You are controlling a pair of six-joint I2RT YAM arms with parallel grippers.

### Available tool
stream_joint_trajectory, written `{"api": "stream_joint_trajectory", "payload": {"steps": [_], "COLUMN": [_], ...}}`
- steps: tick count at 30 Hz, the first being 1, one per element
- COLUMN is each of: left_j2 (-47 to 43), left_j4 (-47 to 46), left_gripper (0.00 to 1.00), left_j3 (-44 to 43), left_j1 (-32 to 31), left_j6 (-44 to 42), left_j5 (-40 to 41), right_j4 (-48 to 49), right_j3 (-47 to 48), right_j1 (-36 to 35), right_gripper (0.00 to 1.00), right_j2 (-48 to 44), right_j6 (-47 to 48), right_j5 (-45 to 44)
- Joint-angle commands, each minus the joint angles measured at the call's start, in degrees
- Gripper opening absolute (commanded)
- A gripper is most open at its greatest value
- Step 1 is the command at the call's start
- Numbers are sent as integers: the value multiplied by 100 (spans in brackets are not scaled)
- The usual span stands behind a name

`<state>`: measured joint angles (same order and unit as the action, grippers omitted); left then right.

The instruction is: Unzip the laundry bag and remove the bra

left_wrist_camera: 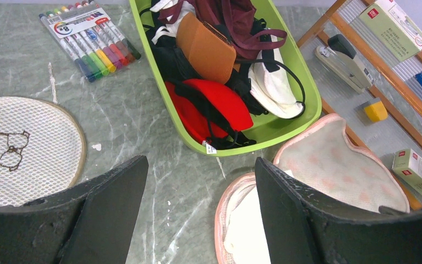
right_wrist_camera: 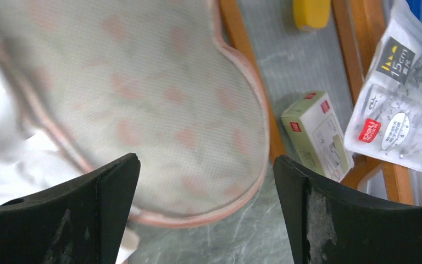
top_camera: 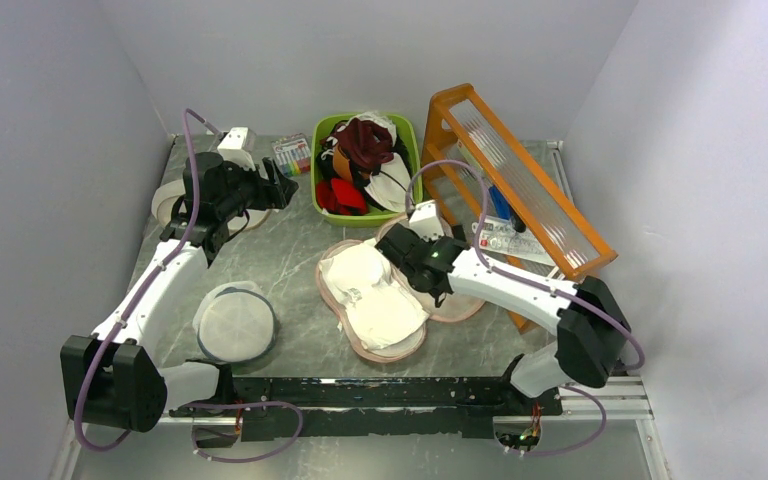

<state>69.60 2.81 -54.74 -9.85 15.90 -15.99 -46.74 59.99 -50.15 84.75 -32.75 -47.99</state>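
Note:
The laundry bag lies unzipped and spread open in the middle of the table, its pink edge showing. Its floral lid is folded over to the right. The white bra rests in the lower half, cups up. My right gripper hovers over the lid, and in its wrist view the right gripper is open with nothing between its fingers. My left gripper stays at the back left, away from the bag. In its own view the left gripper is open and empty, with the bra beside its right finger.
A green bin of dark and red garments stands behind the bag. An orange rack with small boxes and a stapler runs along the right. A marker pack lies at the back. A round white mesh disc lies front left.

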Motion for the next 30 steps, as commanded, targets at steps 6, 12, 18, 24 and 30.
{"api": "stream_joint_trajectory", "payload": {"steps": [6,12,18,24,30], "left_j2": [-9,5,-25,-65,-128], "left_j4": [-63,-55,-23,91,125], "left_gripper": [82,82,82,81,81], "left_j3": [-186,-190,-201,-239,-241], "left_j1": [-17,-17,-17,-17,-17], "left_j6": [-46,-53,-80,-185,-287], "left_j5": [-89,-72,0,310,493], "right_j4": [495,1892,2236,2485,2926], "right_j3": [473,33,304,1128,1783], "right_j1": [-740,-840,-1139,-1216,-1209], "right_gripper": [98,98,97,80,63], "right_j2": [-446,-575,67,1318,2076], "right_j6": [497,566,284,445,304], "right_j5": [1545,3735,3307,2566,2245]}}
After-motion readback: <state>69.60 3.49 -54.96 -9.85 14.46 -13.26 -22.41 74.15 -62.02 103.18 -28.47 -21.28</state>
